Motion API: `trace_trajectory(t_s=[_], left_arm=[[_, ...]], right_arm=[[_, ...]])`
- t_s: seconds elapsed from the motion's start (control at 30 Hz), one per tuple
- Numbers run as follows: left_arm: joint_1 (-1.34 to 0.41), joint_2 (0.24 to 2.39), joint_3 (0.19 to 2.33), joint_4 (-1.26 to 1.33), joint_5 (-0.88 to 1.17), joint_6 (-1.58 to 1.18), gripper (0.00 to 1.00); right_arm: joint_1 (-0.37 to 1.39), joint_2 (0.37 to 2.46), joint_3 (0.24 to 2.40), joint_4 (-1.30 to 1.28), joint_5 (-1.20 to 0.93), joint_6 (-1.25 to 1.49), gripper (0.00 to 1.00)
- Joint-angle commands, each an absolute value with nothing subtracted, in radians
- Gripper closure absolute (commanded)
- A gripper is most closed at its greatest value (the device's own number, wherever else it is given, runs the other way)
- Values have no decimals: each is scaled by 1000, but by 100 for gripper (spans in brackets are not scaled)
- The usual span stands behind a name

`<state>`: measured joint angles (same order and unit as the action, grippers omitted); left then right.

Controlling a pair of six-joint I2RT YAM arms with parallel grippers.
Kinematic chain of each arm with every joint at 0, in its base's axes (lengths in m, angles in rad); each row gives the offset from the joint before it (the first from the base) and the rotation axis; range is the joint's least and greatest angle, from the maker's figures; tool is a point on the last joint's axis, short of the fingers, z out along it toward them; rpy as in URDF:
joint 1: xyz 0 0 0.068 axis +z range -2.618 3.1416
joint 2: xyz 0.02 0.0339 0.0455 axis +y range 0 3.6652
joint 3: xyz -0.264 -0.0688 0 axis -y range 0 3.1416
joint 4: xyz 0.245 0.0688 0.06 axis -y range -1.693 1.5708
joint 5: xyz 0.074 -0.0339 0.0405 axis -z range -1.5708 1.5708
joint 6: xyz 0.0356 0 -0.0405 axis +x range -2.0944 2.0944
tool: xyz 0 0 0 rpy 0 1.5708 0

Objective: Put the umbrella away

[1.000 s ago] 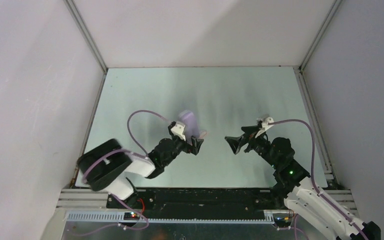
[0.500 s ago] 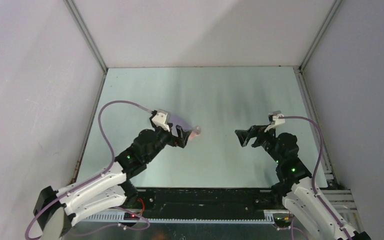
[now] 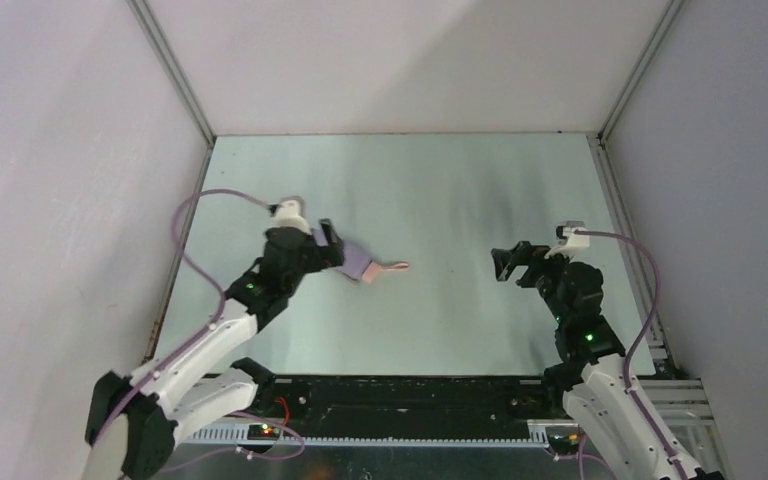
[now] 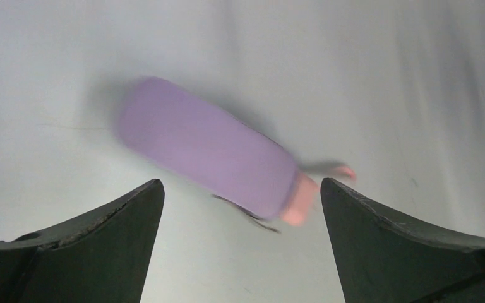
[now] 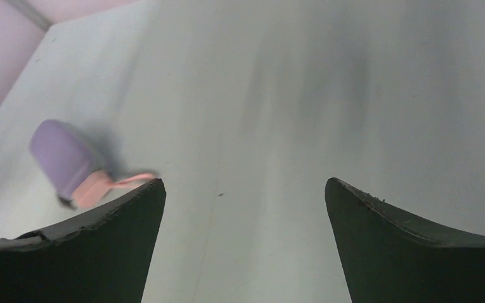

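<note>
A lilac oblong case (image 3: pixel 354 261) lies on the table left of centre. The umbrella's pink handle end (image 3: pixel 371 275) and its strap (image 3: pixel 396 266) stick out of the case's right end; the rest of the umbrella is hidden inside. My left gripper (image 3: pixel 326 241) is open and empty, just left of the case and not touching it. The left wrist view shows the case (image 4: pixel 205 146) and handle (image 4: pixel 300 201) beyond the open left gripper (image 4: pixel 240 183). My right gripper (image 3: pixel 505 262) is open and empty, well to the right. The right wrist view shows the case (image 5: pixel 60 154) far to the left.
The pale green table (image 3: pixel 440 190) is enclosed by white walls at the left, back and right, with metal rails (image 3: pixel 172 75) along the corners. The arm bases sit on a black rail (image 3: pixel 410 395) at the near edge.
My left gripper has let go of the case and drawn back to the left; the case now lies flat on the table. My right gripper has drawn back to the right.
</note>
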<state>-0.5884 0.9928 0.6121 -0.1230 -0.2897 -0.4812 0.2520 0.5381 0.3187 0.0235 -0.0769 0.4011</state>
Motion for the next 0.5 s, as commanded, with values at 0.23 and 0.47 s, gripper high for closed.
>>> trace_trajectory(t_s=[0.23, 0.47], left_arm=[[-327, 812, 408, 174, -700, -255, 0], [-236, 841, 140, 735, -738, -55, 0]], right_arm=[[51, 633, 170, 431, 43, 254, 1], [-91, 755, 103, 636, -118, 197, 1]])
